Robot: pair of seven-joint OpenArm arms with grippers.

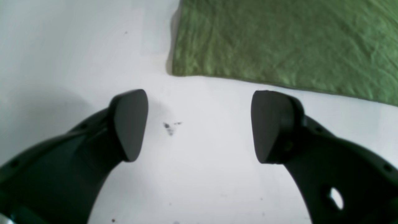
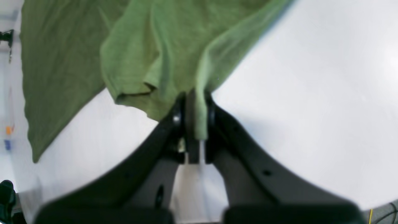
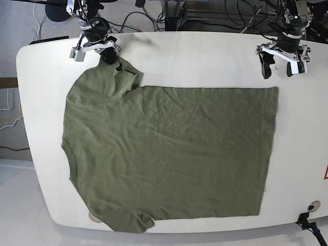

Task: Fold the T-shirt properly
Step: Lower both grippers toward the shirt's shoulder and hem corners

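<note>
My right gripper [image 2: 194, 119] is clamped tight on a bunched fold of the T-shirt [image 3: 169, 154], pinching the cloth at the sleeve end by the far edge of the table [image 3: 205, 56]. In the right wrist view the fabric rises out of the closed jaws in a ridge, with the sleeve hem drooping just beside them. My left gripper [image 1: 199, 124] hangs with its jaws spread wide over bare tabletop, holding nothing; the shirt's hem corner [image 1: 178, 71] lies just ahead of the fingertips, near but not touching.

Outward from there, the shirt is spread nearly flat across the middle of the white table, collar toward one short end and hem toward the other, lightly wrinkled. The far sleeve, the one I am gripping, is rucked up, while the near sleeve [image 3: 125, 220] lies at the table's front edge.

As I judge it, the fold has barely begun. To do this step well, I should bring the left jaws down on the hem corner and take both layers. Then I should lift the two ends evenly, keep that long edge taut, and carry it over without dragging the body askew.
</note>
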